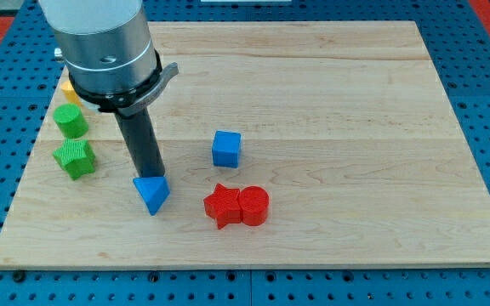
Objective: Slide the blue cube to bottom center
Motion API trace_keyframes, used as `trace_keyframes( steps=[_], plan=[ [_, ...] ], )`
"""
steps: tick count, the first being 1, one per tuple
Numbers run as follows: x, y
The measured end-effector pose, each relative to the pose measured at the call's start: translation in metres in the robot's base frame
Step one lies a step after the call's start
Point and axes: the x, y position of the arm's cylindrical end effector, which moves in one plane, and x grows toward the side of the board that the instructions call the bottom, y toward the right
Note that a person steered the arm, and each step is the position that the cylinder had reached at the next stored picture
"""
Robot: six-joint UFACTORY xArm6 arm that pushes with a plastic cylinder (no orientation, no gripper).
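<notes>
The blue cube (pixel 226 149) sits near the middle of the wooden board (pixel 356 110), a little toward the view's left. My tip (pixel 152 175) is down on the board to the left of the cube and slightly lower in the view, about a cube-and-a-half away from it. The tip touches or nearly touches the top of a blue triangular block (pixel 151 194) just below it.
A red star block (pixel 220 206) and a red cylinder (pixel 254 206) lie side by side below the cube. At the view's left are a green cylinder (pixel 71 121), a green star-like block (pixel 75 158) and a yellow block (pixel 68 90) partly hidden by the arm.
</notes>
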Motion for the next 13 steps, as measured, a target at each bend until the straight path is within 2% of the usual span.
trace_keyframes(
  steps=[1, 2, 3, 4, 5, 6, 8, 9, 10, 11, 13],
  plan=[
    [0.006, -0.021],
    [0.02, -0.009],
    [0.027, 0.028],
    [0.02, 0.012],
    [-0.018, 0.008],
    [-0.035, 0.048],
    [-0.057, 0.163],
    [-0.044, 0.198],
    [-0.013, 0.195],
    [-0.038, 0.206],
    [0.0, 0.247]
  ],
)
